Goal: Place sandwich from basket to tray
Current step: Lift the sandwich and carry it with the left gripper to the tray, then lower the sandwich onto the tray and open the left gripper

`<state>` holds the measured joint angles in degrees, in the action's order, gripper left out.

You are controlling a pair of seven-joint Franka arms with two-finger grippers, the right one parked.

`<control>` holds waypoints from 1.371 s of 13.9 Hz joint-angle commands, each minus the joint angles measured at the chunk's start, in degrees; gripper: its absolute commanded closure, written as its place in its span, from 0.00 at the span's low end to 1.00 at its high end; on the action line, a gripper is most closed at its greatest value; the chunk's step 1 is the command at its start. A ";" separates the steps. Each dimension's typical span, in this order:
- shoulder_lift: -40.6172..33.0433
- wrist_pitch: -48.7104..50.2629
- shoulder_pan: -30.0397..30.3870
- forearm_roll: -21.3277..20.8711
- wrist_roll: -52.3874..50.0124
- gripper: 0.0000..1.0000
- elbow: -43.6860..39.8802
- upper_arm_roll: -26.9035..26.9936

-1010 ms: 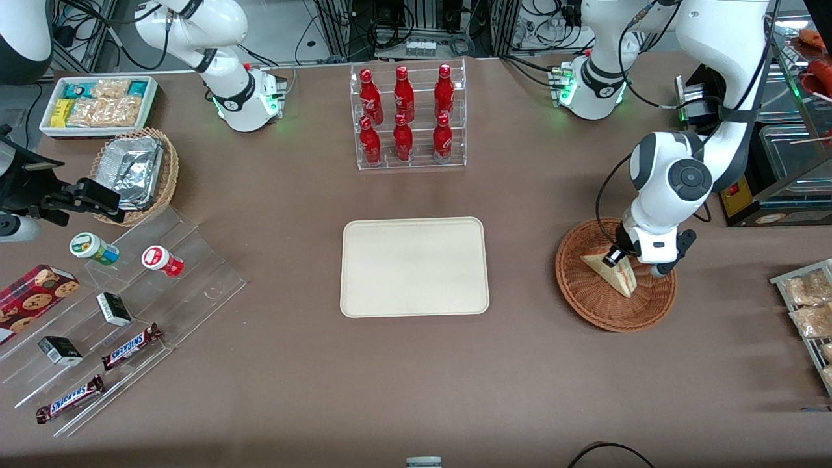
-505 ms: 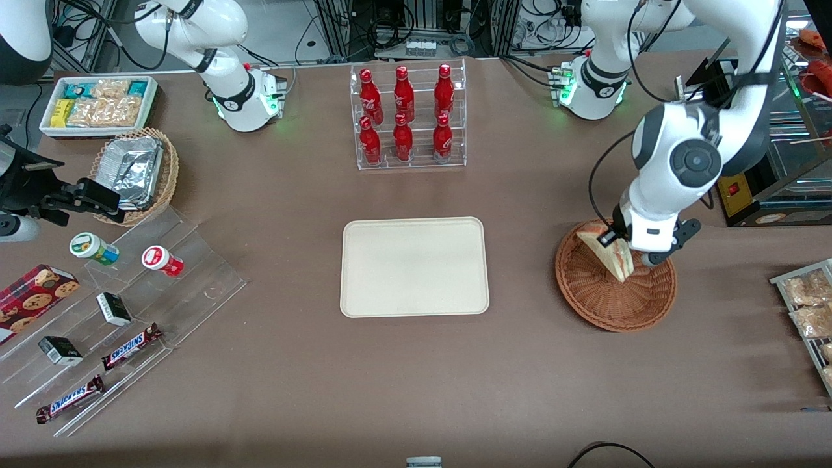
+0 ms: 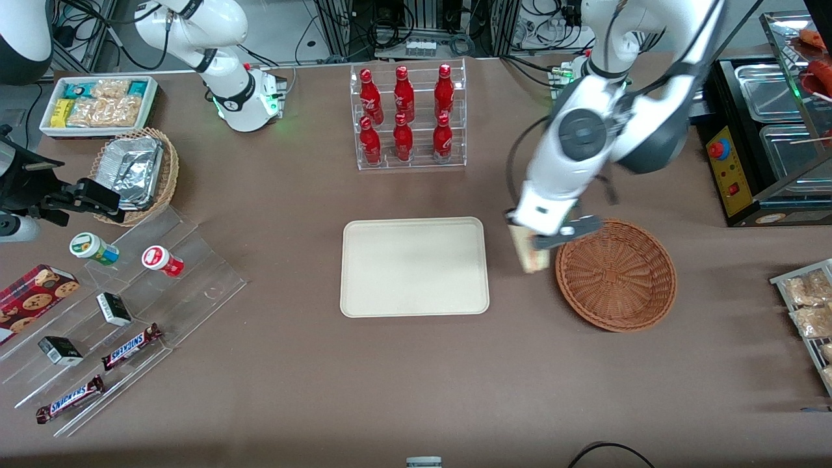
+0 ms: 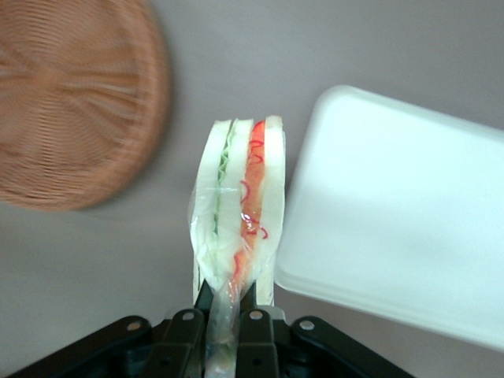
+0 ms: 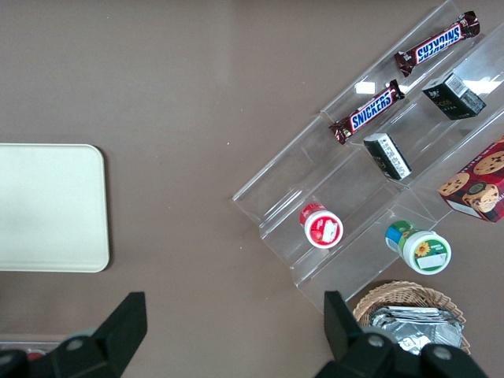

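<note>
The small triangular sandwich (image 3: 531, 255) of pale white bread, clear-wrapped with red and green filling showing along its edge (image 4: 240, 228), hangs in the air right of the frame's centre in the front view, over the strip of brown table (image 3: 390, 383) between the tray and the basket. The black two-finger gripper (image 3: 545, 238) of the white working arm has it pinched: in the wrist view the two fingers (image 4: 185, 335) sit closed tight on the wrapper at the wedge's narrow end, with the wedge standing on edge away from them. The round, shallow, reddish-brown woven wicker basket (image 3: 616, 274) lies just beside the sandwich toward the working arm's end of the table, with nothing in it. The flat cream-white rectangular tray (image 3: 415, 266) with rounded corners sits at the frame's centre, close beside the sandwich toward the parked arm's end. Above the tray in the frame stands a clear acrylic rack of red bottles (image 3: 407, 116).
</note>
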<state>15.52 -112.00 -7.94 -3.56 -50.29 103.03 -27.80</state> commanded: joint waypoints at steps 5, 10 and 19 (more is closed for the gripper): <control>22.69 -0.49 -12.78 -13.39 -6.57 1.00 -19.51 -4.45; 28.06 -9.54 -16.67 -16.55 -7.62 1.00 -19.62 -4.10; 31.50 -10.69 -17.37 -21.05 -16.85 1.00 -21.81 -2.96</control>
<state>45.60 -123.00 -24.04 -23.29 -65.25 84.17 -31.29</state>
